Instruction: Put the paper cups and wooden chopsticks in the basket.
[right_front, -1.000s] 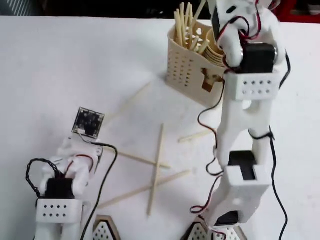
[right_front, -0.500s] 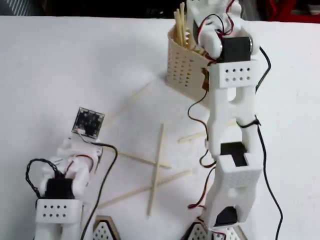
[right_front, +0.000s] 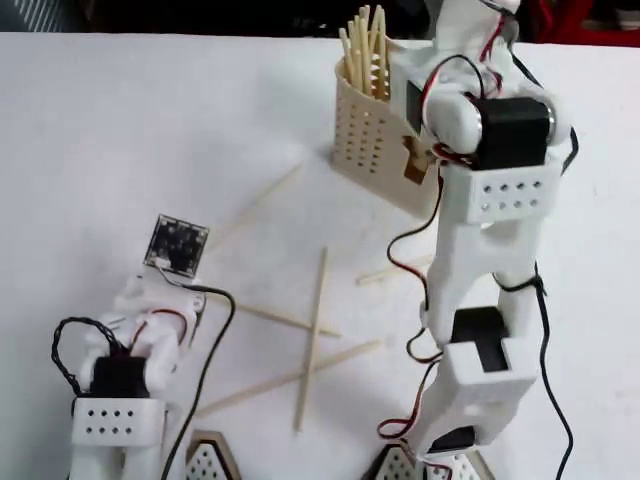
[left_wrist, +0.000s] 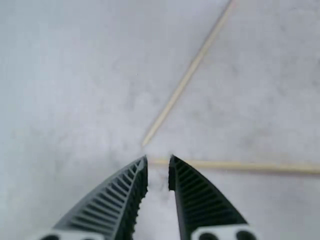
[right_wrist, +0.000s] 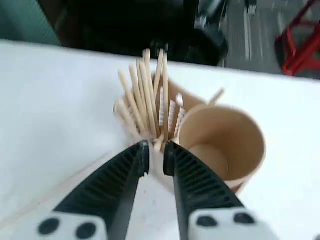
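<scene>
Swinging rightward, the right gripper (right_wrist: 156, 152), nearly closed and empty, is hovering over the basket (right_front: 368, 135) of chopsticks (right_wrist: 150, 95) and cup (right_wrist: 222, 142), while the left gripper (left_wrist: 158, 167), likewise nearly closed and empty, is waiting beside loose chopsticks (left_wrist: 190, 75), seemingly to collect them.

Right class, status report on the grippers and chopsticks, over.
Left gripper near shut, empty, low over table. Right gripper near shut, empty, at basket. Paper cup in basket; loose chopsticks on table. Nothing in the way.
</scene>
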